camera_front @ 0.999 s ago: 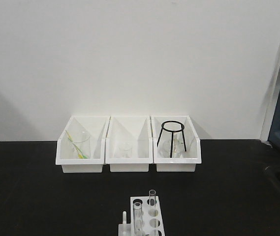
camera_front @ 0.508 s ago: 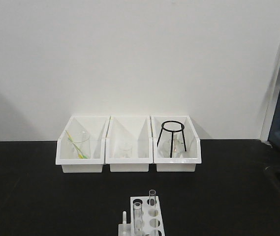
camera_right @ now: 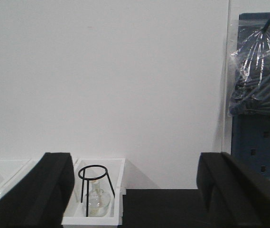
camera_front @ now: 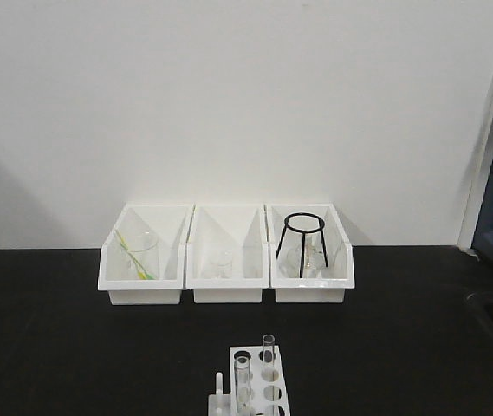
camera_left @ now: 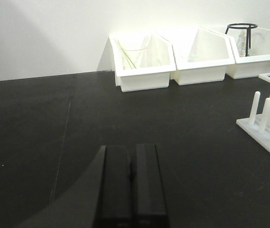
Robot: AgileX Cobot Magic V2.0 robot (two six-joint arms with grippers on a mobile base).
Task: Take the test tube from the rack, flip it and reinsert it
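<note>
- A test tube (camera_front: 243, 382), slim and of clear glass with an open round rim, is seen standing upright in a front hole of the rack, at the lower edge of the front view.
- A second tube (camera_front: 268, 348) of the same look is seated upright in a hole one row further back and to the right; the two are set apart, not touching.
- The rack (camera_front: 260, 388) is made of smooth white plastic, its flat top plate pierced by rows of round holes; plain upright pegs (camera_left: 264, 113) with rounded tips are lined along one side.
- The rack is borne by a matte black table (camera_front: 55, 347).
- The left gripper (camera_left: 132, 148) is held low over the table, well apart from the rack; its two flat black fingers are pressed together and nothing is gripped.
- The right gripper (camera_right: 135, 190) is spread wide, its blocky black fingers (camera_right: 49, 190) seen at either edge of the wrist view, with nothing between them.
- Three white plastic bins (camera_front: 227, 290) with sloped fronts are lined up side by side against the plain white wall.
- A clear beaker (camera_front: 140, 254) with a yellow-green rod is held in the left bin.
- A black wire tripod (camera_front: 303, 243) with a ring top is stood in the right bin over a round clear flask (camera_right: 97, 199).
- A crinkled clear plastic bag (camera_right: 260, 71) is hung on a blue panel at the right.
</note>
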